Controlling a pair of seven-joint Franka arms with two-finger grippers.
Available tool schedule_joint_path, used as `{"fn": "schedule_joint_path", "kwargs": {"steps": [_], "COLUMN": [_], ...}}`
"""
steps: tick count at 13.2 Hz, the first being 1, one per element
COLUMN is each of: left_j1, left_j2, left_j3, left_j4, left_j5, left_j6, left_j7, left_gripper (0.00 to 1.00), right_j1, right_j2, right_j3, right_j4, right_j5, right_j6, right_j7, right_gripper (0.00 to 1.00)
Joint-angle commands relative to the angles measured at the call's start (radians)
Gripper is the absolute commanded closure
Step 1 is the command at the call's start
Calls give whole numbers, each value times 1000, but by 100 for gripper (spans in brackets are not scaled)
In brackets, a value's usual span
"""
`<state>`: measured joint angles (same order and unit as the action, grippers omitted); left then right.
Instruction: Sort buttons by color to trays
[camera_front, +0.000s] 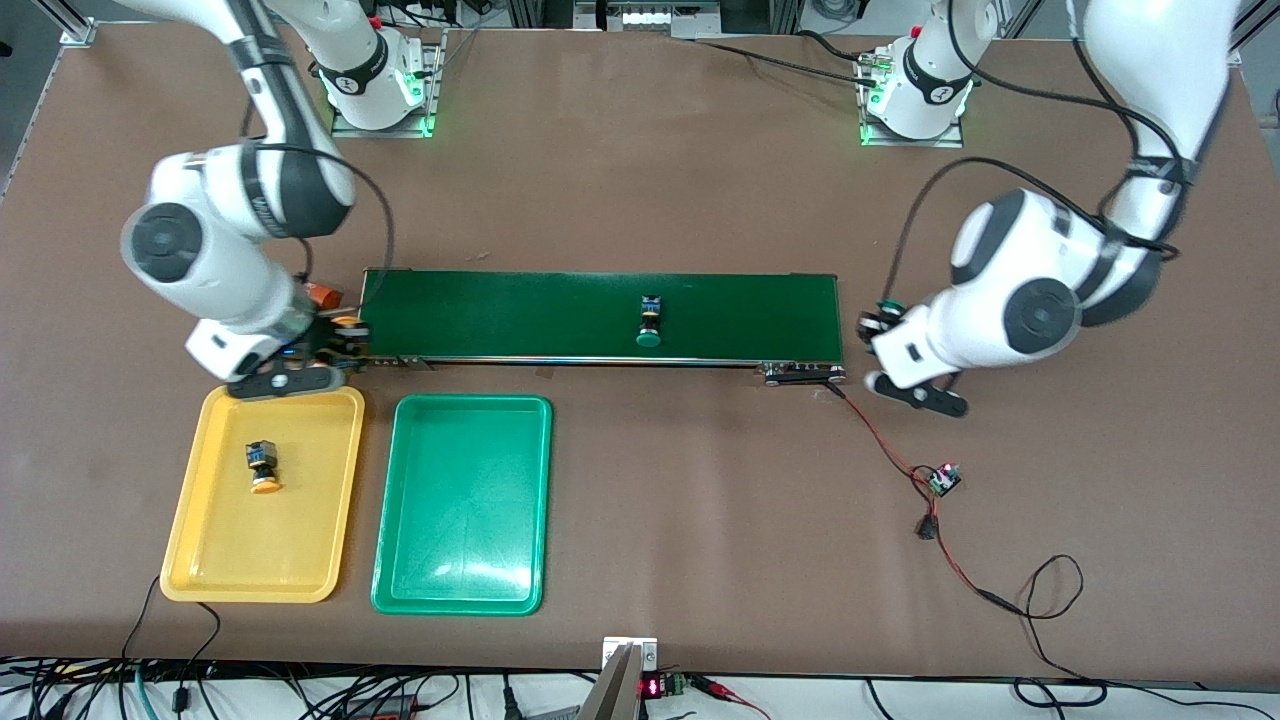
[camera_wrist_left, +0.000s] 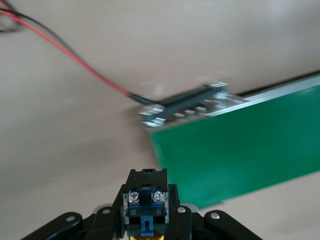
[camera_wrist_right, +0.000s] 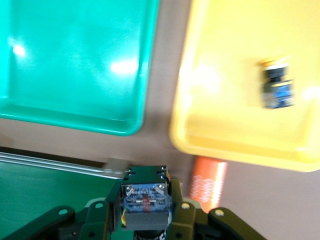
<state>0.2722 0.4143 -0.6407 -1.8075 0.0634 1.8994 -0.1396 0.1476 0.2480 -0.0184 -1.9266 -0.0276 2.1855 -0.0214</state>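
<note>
On the brown counter (camera_front: 640, 180), right fingers (camera_wrist_right: 95, 222) clamp a yellow-capped button (camera_wrist_right: 144, 202) just beside the yellow tray (camera_front: 190, 560), ready to lower in; left fingers (camera_wrist_left: 100, 222) clamp a green-capped button (camera_wrist_left: 146, 210).

Right gripper (camera_front: 335, 345) raised, fingers clamped on load; left gripper (camera_front: 880, 325) likewise, fingers clamped.

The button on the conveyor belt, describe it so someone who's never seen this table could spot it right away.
Find the long dark-green conveyor belt across the middle of the table. One small button lies alone on it, around mid-length, about midway across its width. It has a black-and-blue body and a round green cap, whereas the button in the yellow tray has a yellow-orange cap.
</note>
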Motion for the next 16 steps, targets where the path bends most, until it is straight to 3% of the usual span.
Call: {"fn": "schedule_joint_path", "kwargs": {"steps": [1, 3, 8, 14, 16], "left_j1": [-54, -59, -96, -105, -105], "left_j2": [-57, -65, -89, -55, -43], "left_j3": [24, 24, 24, 30, 39], "left_j4": [-59, -140, -256, -270, -270], "left_j5": [-53, -54, -91, -82, -77], "left_j6": [47, 166, 311, 414, 434], "left_j7": [-44, -52, -124, -180, -176], "left_gripper": [100, 100, 100, 100, 100], "right_j1": [-75, -95, -128, -140, -141], "right_j2": [14, 48, 164, 309, 329], "right_j3": [12, 12, 12, -8, -8], "right_j4": [-2, -3, -3, -2, 0], "right_j5": [-28, -90, -126, -130, -130], "right_j6": [68, 144, 363, 606, 632], "right_j7": [-101, -103, -111, -111, -111], "right_gripper": [90, 90, 89, 87, 77]}}
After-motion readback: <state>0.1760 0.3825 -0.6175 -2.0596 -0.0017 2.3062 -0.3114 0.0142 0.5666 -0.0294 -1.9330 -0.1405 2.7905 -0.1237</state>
